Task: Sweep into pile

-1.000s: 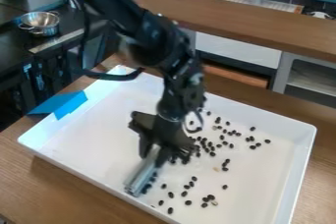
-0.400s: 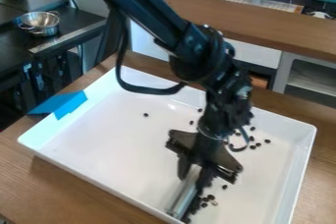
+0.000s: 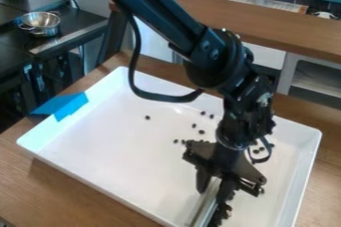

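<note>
In the shallow white rectangular tray (image 3: pixel 113 146), the black two-finger hand (image 3: pixel 213 192) grips a silvery metal tool (image 3: pixel 204 208); keep its long edge flat and push slowly, so the small black beans (image 3: pixel 223 211) along its right side stay bunched.

Open tray floor (image 3: pixel 120 146) beside blocking pincer (image 3: pixel 214 189)

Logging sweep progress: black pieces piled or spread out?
Part gathered, part spread: some black pieces bunch beside the silver bar; others lie scattered across the white tray.
</note>
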Motion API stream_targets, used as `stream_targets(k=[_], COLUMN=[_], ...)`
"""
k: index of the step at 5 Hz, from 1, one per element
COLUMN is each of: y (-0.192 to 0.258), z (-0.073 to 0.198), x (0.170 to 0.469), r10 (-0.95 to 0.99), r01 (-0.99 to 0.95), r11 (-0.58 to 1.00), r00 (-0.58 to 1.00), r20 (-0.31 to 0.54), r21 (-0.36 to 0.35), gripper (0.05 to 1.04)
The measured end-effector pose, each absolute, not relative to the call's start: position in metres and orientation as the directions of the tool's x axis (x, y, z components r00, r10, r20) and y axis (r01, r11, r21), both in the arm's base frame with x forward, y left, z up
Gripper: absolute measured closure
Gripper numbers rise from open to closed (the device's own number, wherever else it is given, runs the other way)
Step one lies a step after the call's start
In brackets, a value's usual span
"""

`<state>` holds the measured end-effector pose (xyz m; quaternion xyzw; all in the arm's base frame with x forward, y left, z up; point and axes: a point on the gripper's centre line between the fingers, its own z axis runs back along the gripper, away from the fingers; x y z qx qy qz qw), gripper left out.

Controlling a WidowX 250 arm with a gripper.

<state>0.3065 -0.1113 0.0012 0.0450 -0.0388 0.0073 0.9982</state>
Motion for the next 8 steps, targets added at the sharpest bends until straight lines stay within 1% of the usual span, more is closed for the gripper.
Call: stream_targets(k=[1, 2, 3, 4, 5, 6, 7, 8], y=[-0.105, -0.084, -0.057, -0.021, 0.005, 0.038, 0.083, 0.099], z=[0.003, 0.004, 0.008, 0.053, 0.070, 0.081, 0.080, 0.067], x=[0.312, 0.319, 0.323, 0.335, 0.332, 0.338, 0.350, 0.359], r10=[0.023, 0.049, 0.111, 0.133, 0.143, 0.133, 0.118, 0.112], r01=[-0.028, -0.051, -0.111, -0.129, -0.139, -0.129, -0.125, -0.131], r11=[0.998, 0.998, 0.994, 0.988, 0.982, 0.989, 0.990, 0.982], r00=[0.997, 0.997, 0.994, 0.990, 0.990, 0.990, 0.988, 0.985], r20=[0.071, 0.056, 0.015, 0.049, 0.020, 0.050, 0.100, 0.134], r21=[0.063, 0.044, 0.014, -0.081, -0.125, -0.070, 0.066, 0.139], gripper=[0.740, 0.740, 0.740, 0.740, 0.740, 0.740, 0.740, 0.740])
